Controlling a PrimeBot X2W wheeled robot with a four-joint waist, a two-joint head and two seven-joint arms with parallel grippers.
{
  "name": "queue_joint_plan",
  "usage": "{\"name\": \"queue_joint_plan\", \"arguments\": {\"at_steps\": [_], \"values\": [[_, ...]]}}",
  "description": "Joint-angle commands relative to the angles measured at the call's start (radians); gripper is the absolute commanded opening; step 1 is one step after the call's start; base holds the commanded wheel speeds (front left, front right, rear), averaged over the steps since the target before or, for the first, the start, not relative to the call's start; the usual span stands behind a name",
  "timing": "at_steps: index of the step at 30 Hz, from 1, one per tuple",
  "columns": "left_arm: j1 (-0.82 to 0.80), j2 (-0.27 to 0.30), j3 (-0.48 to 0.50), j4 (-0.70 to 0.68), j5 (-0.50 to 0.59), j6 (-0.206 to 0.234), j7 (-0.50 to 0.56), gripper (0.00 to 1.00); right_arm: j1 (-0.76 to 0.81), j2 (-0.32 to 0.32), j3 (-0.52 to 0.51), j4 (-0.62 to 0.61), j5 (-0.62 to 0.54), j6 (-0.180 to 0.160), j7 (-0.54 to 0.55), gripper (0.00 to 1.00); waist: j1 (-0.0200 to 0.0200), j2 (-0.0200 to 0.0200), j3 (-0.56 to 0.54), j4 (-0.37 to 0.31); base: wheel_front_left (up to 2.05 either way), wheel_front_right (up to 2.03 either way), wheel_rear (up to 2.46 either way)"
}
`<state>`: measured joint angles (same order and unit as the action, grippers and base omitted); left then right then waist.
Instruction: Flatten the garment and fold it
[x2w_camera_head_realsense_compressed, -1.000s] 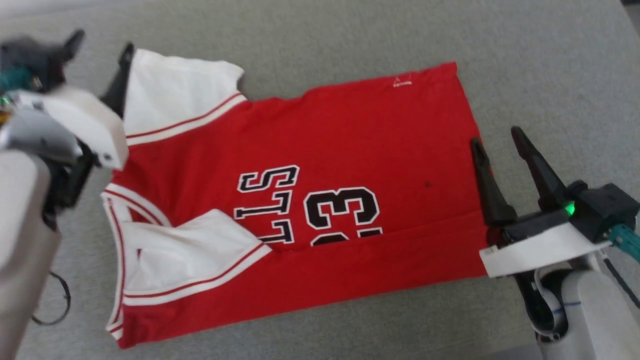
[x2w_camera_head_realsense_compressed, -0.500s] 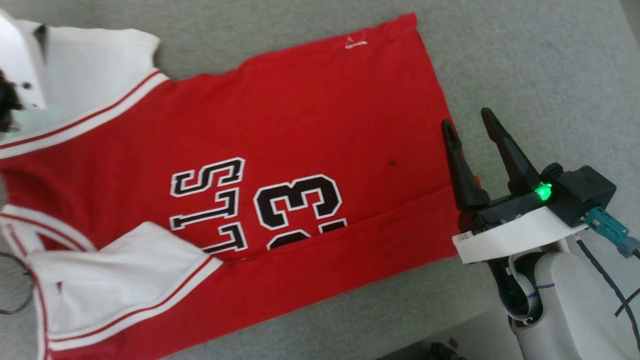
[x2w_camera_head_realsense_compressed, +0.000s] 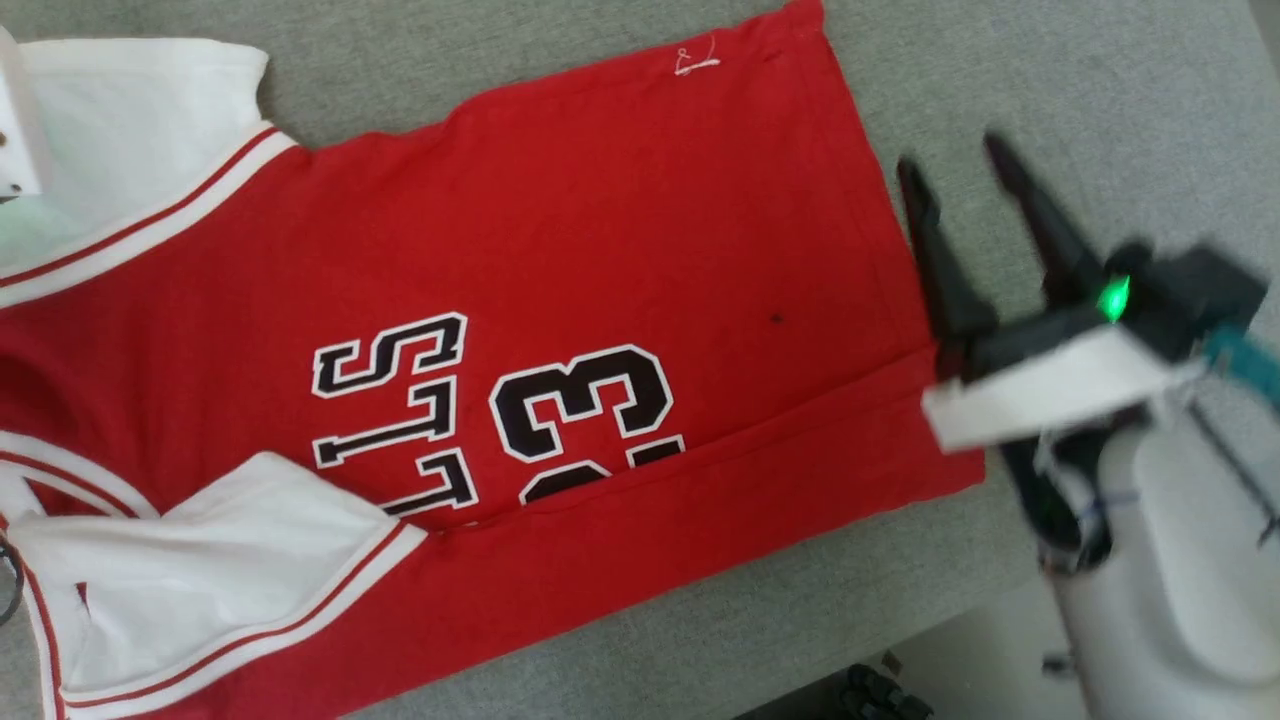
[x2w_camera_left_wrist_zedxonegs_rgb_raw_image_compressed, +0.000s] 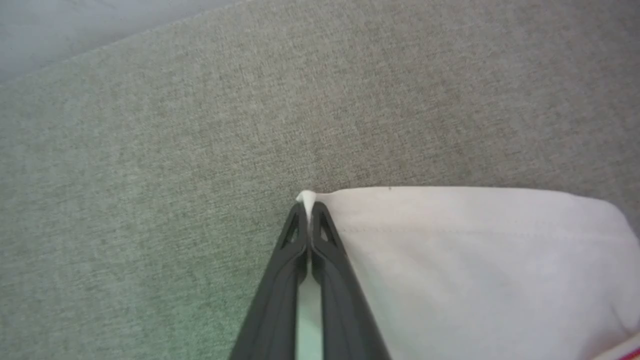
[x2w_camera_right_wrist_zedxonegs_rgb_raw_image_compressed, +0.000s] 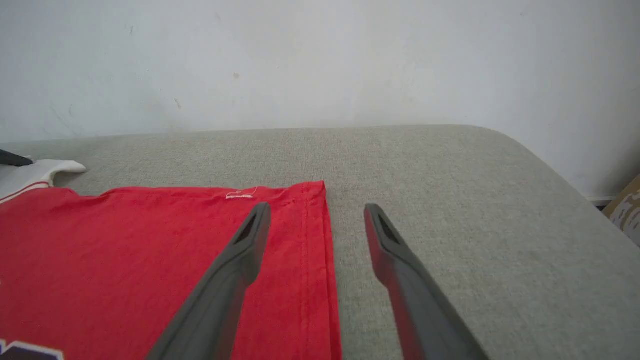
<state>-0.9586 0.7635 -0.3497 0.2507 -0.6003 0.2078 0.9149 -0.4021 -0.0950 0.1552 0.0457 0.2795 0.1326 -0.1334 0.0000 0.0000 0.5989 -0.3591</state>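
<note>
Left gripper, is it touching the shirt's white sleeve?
Touching. The left wrist view shows the left gripper shut on the white sleeve, with its corner poking out between the fingertips.

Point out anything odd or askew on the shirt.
The garment is not flat: its near edge is folded over, hiding the lower part of the black number, and the near white sleeve lies doubled onto the red front. A small dark speck marks the red.

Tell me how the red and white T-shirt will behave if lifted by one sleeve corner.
Probably floppy: the red fabric T-shirt with white sleeves lies flat with a soft fold across it. Likely thin and light: the left tool, shut on the sleeve corner, pinches it to a small point.
</note>
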Motion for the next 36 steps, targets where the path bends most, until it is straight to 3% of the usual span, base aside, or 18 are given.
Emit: {"name": "queue_joint_plan", "arguments": {"at_steps": [1, 5, 12, 21, 23, 25, 26, 30, 36], "values": [[0.04, 0.004, -0.01, 0.009, -0.005, 0.002, 0.009, 0.0, -0.045, -0.001, -0.007, 0.0, -0.01, -0.002, 0.015, 1.0, 0.0, 0.0, 0.001, 0.003, 0.0, 0.0, 0.0], [0.033, 0.0, -0.013, -0.007, -0.005, -0.005, -0.008, 0.0, -0.195, 0.004, -0.037, 0.069, -0.027, -0.002, 0.138, 1.0, 0.0, 0.0, 0.009, 0.013, 0.0, 0.0, 0.0], [-0.004, -0.018, -0.03, -0.013, 0.002, -0.027, -0.028, 0.0, -0.444, 0.029, -0.09, 0.299, -0.02, -0.002, 0.437, 1.0, 0.0, 0.0, 0.033, 0.046, 0.0, 0.0, 0.0], [-0.042, -0.046, -0.049, 0.0, 0.002, -0.054, -0.06, 0.0, -0.616, 0.042, -0.088, 0.483, -0.065, -0.002, 0.774, 1.0, 0.0, 0.0, 0.06, 0.082, 0.0, 0.0, 0.0], [-0.047, -0.052, -0.051, 0.007, 0.001, -0.059, -0.068, 0.0, -0.634, 0.042, -0.089, 0.508, -0.075, -0.002, 0.832, 0.39, 0.0, 0.0, 0.062, 0.087, 0.0, 0.0, 0.0], [-0.05, -0.058, -0.052, 0.014, -0.001, -0.064, -0.08, 0.0, -0.643, 0.043, -0.096, 0.528, -0.085, -0.002, 0.891, 0.09, 0.0, 0.0, 0.062, 0.092, 0.0, 0.0, 0.0], [-0.051, -0.06, -0.053, 0.018, -0.002, -0.067, -0.086, 0.0, -0.647, 0.043, -0.101, 0.532, -0.091, -0.002, 0.911, 0.0, 0.0, 0.0, 0.062, 0.094, 0.0, 0.0, 0.0], [-0.052, -0.071, -0.051, 0.022, 0.009, -0.097, -0.192, 0.0, -0.64, 0.044, -0.121, 0.513, -0.109, -0.002, 0.916, 0.0, 0.0, 0.0, 0.044, 0.106, 0.0, 0.0, 0.0], [-0.005, -0.096, -0.034, 0.045, 0.038, -0.132, -0.462, 0.0, -0.567, 0.044, -0.107, 0.453, -0.074, -0.002, 0.755, 0.0, 0.0, 0.0, -0.031, 0.128, 0.0, 0.0, 0.0]]}}
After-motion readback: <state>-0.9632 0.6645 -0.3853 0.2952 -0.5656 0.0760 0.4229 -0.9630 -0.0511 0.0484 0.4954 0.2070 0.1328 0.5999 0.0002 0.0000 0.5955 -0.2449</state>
